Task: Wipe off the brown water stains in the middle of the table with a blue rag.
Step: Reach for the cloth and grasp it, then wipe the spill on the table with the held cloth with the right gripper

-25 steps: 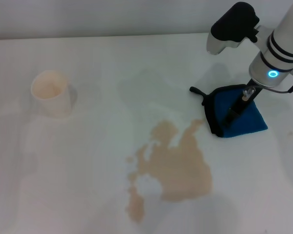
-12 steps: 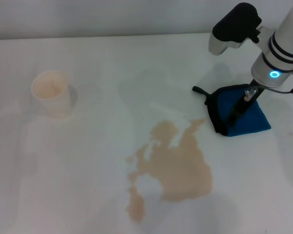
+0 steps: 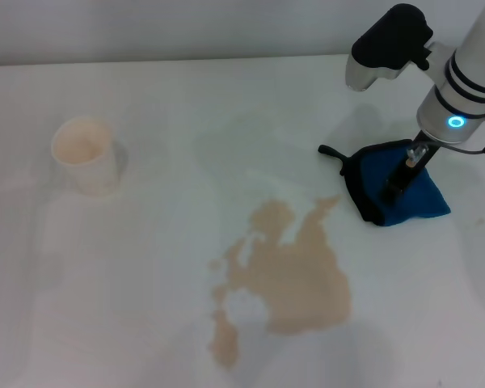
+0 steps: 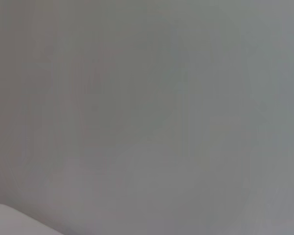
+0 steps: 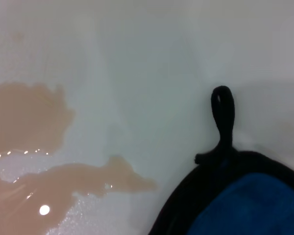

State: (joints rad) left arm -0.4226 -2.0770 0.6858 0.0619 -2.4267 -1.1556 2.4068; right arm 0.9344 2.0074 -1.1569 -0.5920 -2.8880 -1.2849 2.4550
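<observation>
Right claw [image 3: 394,183] points straight down from upright arm, fingers pinching blue rag [image 3: 404,196] against tabletop [image 3: 162,275]. Rag's black loop [image 5: 222,117] trails away from claw. Brown water stains [image 3: 287,271] spread just beside rag, apart from it. Bare tabletop between claw and off-white cup [image 3: 87,153], well apart. Left claw unseen.

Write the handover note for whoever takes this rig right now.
Right pincer: down on the blue rag, fingers buried in the folds; grip not confirmed.
Left pincer: out of view, its wrist camera shows only blank grey.
Blue rag lies on the table, on the robot's right, beside the brown water stains and not touching them; its black loop points away from the fold.
Paper cup stands far left.
Done: rag reached.
Left: the whole wipe; the puddle is untouched.
</observation>
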